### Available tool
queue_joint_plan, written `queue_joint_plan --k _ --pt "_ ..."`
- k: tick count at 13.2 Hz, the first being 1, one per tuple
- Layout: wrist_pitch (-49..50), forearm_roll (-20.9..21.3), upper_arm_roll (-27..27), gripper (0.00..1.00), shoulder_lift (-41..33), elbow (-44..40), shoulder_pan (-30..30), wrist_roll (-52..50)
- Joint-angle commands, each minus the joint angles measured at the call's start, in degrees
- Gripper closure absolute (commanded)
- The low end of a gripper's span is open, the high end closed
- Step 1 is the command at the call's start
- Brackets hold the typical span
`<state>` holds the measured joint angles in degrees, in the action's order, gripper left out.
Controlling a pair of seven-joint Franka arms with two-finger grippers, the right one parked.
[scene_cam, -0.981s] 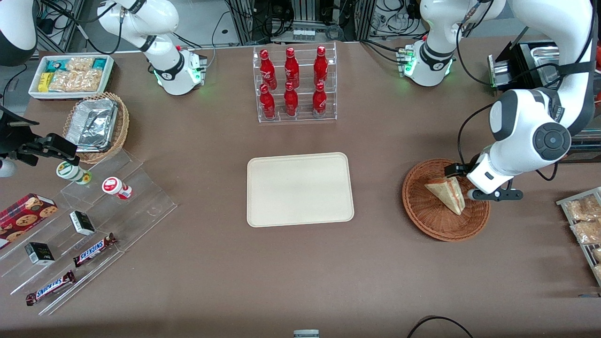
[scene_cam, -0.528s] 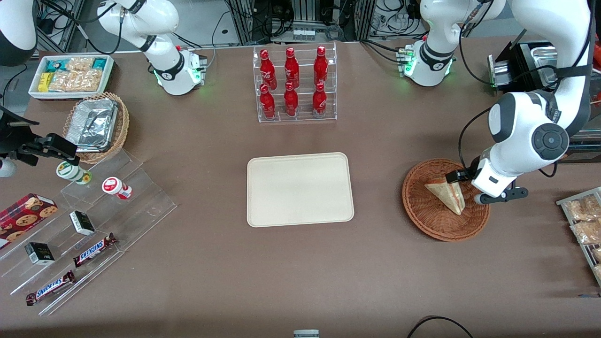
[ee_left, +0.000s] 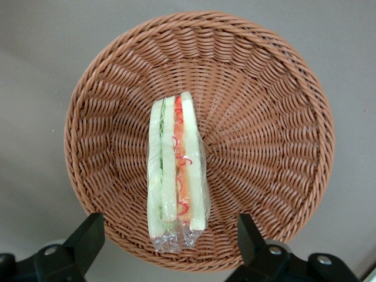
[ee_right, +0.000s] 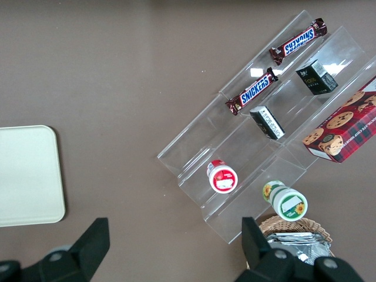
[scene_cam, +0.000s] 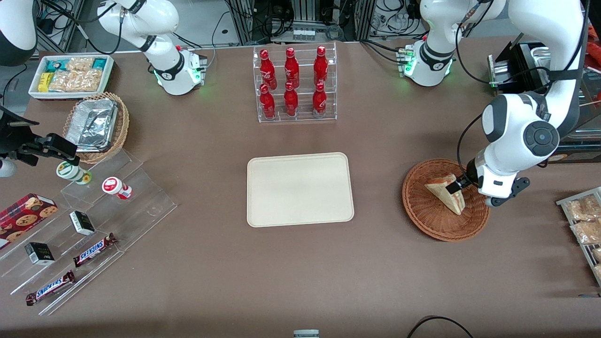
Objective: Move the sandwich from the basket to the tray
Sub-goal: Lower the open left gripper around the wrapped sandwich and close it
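The sandwich (ee_left: 176,170) lies in the reddish-brown wicker basket (ee_left: 282,106), standing on one of its edges so the cut face with its bread, green and red layers looks up at the wrist camera. It is wrapped in clear film, which bunches at one end. In the front view the basket (scene_cam: 425,213) sits on the brown table toward the working arm's end, well apart from the empty cream tray (scene_cam: 300,189) at the table's centre.

The left gripper (ee_left: 170,241) hovers above the basket with its two fingers (ee_left: 88,235) spread wide, one to each side of the wedge and clear of it; it holds nothing. In the front view the gripper (scene_cam: 462,184) is over the basket's part nearest the arm, just above the sandwich (scene_cam: 446,193).

By its looks the wedge is light and soft: bread that dents under a hard squeeze, loose filling that could shift, and slick film that may let it slide. The sensible hold is probably across the two flat bread faces, around the middle of the wedge's length, so the layers are pressed together, not pried apart. A gentle closing should do; pinching the crinkled film end alone would likely let the sandwich swing or slip out.
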<state>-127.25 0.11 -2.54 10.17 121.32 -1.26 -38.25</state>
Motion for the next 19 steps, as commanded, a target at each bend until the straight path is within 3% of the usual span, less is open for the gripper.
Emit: queue_joint_plan --k 1,19 --pt "-3.09 0.94 0.08 0.0 0.72 1.46 -0.5 -8.21" --pt "-11.8 0.94 -0.18 0.0 2.56 8.06 -1.03 -10.79"
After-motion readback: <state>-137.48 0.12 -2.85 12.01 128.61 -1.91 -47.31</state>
